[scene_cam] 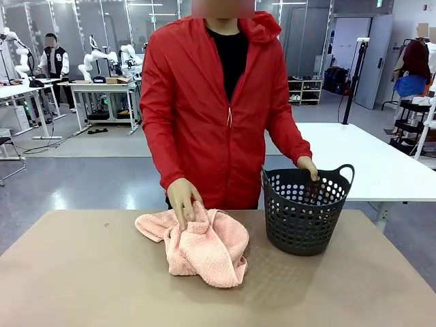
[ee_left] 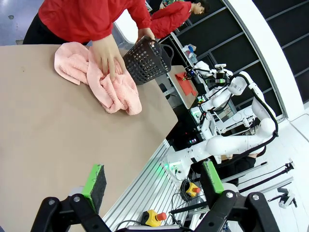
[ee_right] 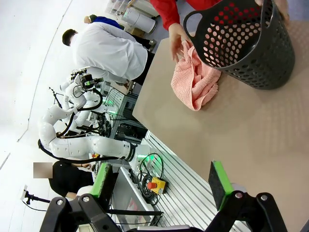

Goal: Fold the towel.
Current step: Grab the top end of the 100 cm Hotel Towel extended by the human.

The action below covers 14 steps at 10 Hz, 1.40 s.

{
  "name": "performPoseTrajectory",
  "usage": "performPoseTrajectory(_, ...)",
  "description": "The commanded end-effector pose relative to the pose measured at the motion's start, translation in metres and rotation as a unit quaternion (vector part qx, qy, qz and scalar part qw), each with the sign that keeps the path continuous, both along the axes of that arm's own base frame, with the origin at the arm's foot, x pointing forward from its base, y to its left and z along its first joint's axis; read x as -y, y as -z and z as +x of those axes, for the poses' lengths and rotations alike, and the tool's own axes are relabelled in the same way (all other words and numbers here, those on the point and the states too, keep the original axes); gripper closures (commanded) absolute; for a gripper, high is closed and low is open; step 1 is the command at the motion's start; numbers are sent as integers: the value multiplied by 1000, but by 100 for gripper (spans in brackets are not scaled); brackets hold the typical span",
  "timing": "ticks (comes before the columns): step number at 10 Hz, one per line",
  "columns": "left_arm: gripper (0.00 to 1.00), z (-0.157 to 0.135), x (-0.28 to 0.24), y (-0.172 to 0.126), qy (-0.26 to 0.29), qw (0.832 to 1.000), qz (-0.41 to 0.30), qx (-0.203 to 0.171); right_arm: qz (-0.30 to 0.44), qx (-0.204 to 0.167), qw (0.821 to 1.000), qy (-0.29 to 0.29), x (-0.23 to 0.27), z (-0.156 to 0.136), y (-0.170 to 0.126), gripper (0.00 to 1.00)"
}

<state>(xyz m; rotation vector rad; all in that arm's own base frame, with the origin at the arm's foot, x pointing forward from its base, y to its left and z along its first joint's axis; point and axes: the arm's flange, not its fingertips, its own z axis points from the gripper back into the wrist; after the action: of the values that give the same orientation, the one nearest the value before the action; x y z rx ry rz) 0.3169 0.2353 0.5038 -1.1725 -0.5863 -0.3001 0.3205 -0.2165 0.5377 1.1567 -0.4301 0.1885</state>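
Towel [scene_cam: 204, 248] lies crumpled in a loose heap on the tan table [scene_cam: 82, 286], toward the far edge and just beside a black perforated basket [scene_cam: 303, 218], as the front view has it. A person in a red jacket [scene_cam: 197, 102] stands behind the heap. The person's right hand [scene_cam: 184, 199] reaches straight down with its fingers curled into the top of the cloth. The person's left hand [scene_cam: 308, 167] rests on the basket's rim, arm bent at the elbow. From the left wrist, the left gripper [ee_left: 153, 181] hangs at the table's near edge, well apart from the cloth, its green-padded fingers spread wide with nothing between them. Beyond it, the person's right hand presses palm-down on the pink heap with its fingers splayed. From the right wrist, the right gripper [ee_right: 161, 181] likewise stands wide apart and empty by the near edge of the table. Farther off the towel sits partly behind the basket, with the person's right hand on its upper edge.
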Motion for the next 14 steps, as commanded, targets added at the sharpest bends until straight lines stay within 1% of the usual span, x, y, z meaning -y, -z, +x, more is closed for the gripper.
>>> performPoseTrajectory(1,0,0,-1,0,4,1000,-8,7,3,10,1000,-3,2,0,0,0)
performPoseTrajectory(14,0,0,-1,0,4,1000,-8,7,3,10,1000,-3,2,0,0,0)
